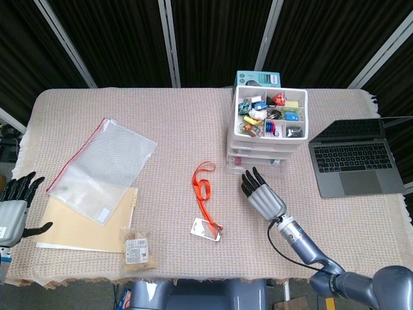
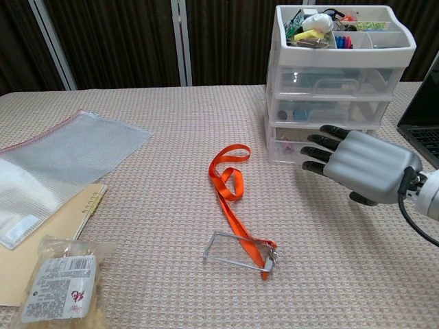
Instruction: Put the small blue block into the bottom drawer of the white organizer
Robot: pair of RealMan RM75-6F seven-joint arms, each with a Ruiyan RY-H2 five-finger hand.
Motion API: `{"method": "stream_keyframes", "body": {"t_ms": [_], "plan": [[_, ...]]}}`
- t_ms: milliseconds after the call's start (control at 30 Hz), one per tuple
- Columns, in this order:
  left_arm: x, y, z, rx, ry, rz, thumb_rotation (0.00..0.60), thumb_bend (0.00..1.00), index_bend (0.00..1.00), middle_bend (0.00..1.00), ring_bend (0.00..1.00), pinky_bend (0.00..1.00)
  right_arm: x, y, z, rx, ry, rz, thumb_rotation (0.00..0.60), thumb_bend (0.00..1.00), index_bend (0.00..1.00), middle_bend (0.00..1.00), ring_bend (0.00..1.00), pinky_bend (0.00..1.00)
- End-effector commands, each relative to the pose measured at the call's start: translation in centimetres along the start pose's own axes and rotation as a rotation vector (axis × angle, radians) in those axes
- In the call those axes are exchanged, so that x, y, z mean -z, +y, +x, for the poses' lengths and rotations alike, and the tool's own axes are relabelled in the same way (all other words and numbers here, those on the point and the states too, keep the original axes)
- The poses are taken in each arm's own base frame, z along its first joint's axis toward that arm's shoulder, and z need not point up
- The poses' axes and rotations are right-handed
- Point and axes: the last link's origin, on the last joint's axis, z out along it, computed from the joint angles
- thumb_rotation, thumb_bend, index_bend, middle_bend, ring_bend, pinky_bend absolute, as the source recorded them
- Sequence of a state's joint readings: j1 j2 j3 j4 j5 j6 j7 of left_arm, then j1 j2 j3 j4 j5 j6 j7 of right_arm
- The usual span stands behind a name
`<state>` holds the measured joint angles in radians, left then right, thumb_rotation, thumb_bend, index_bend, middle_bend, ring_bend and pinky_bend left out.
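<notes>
A cloth-covered bench before dark curtains carries the white organizer. Its bottom drawer looks partly open. In front of it hovers the right hand, fingers spread, holding nothing. The small blue block cannot be made out, so the task seems barely begun.

White organizer, orange lanyard, beige woven tablecloth, grey robot hand with black fingers

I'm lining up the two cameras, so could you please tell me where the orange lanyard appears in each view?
Head view: orange lanyard lies centre, left of the right robot hand.
Chest view: lanyard centre, running toward the lower right.
Shared landmark: white organizer, to the lanyard's upper right in both.
</notes>
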<state>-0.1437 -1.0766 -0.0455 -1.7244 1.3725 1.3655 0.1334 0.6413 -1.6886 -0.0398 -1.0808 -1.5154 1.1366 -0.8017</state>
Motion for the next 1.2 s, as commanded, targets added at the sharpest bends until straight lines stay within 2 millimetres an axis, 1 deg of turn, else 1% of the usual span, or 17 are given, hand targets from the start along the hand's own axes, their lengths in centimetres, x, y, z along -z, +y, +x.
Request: {"method": "stream_keyframes", "body": {"t_ms": [33,367,800,1200], "plan": [[0.0,0.0,0.0,0.001,-0.001,0.001,0.600,0.15,0.09,0.00,0.00,0.00,-0.3,0.2,-0.4,0.039,-0.014,-0.001,0.600,0.22,0.19,0.07,0.00,0.07],[0.0,0.0,0.0,0.004,-0.006,0.001,0.600,0.15,0.09,0.00,0.00,0.00,-0.6,1.3,-1.7,0.115,-0.075,-0.063,0.600,0.22,0.21,0.09,0.00,0.07],[0.0,0.0,0.0,0.005,-0.007,0.003,0.600,0.15,0.09,0.00,0.00,0.00,-0.6,2.1,-2.8,0.126,-0.151,-0.142,0.600,0.22,0.21,0.11,0.01,0.07],[0.1,0.0,0.0,0.007,-0.007,0.004,0.600,0.15,0.09,0.00,0.00,0.00,-0.1,2.6,-3.0,0.119,-0.175,-0.180,0.600,0.22,0.22,0.11,0.01,0.07]]}}
